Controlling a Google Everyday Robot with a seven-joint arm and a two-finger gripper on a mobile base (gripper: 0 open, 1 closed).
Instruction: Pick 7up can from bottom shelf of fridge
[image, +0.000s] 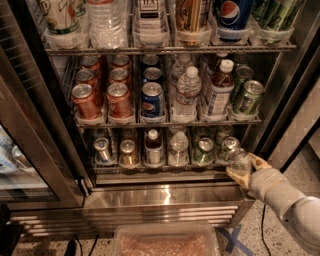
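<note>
Silver-topped 7up can upright, clasped in the gripper, just off the bottom shelf right front edge

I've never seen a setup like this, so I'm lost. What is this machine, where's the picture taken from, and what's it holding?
That is a robot's pale arm, reaching in from the lower right and ending in a two-finger gripper. The one camera looks down into a tall dark-framed display fridge. At the right front of its lowest wire shelf, the gripper is closed around a small silver-topped drink can, its body colour hidden. Red cola cans stand on the rack above.
</note>
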